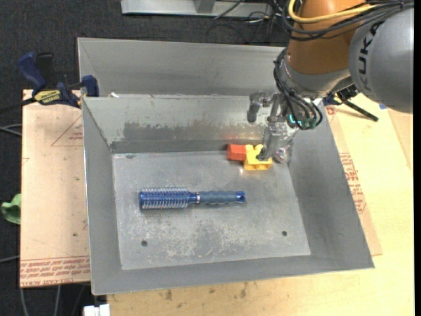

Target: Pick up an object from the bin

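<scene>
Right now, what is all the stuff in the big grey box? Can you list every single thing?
hairbrush: one, blue, lying flat in the middle of the floor, bristles to the left
orange block: one, orange, at the back of the floor, toward the right
yellow block: one, yellow, right beside the orange block, on its right
bin: one, grey metal, holding all three things
arm: one, grey with an orange cover and cables, reaching in from the right
claw: one, silvery, down low at the yellow block
</scene>
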You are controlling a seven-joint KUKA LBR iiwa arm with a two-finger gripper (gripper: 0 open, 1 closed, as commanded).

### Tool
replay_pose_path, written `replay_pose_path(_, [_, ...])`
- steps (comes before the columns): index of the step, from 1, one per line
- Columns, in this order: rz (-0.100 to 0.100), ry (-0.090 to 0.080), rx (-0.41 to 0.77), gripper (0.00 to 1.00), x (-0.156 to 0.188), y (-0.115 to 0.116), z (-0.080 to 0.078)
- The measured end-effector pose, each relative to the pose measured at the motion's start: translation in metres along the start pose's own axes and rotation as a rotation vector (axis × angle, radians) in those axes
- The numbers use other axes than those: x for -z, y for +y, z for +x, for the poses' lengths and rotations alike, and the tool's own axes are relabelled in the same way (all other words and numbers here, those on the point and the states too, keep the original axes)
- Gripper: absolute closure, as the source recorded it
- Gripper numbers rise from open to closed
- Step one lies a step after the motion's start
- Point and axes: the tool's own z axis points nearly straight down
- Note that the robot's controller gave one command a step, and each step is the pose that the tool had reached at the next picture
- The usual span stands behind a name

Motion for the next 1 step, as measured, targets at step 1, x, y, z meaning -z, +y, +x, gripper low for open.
replay_pose_path(1, [-0.001, -0.002, 0.324, 0.0, -0.1652, 0.0622, 0.048])
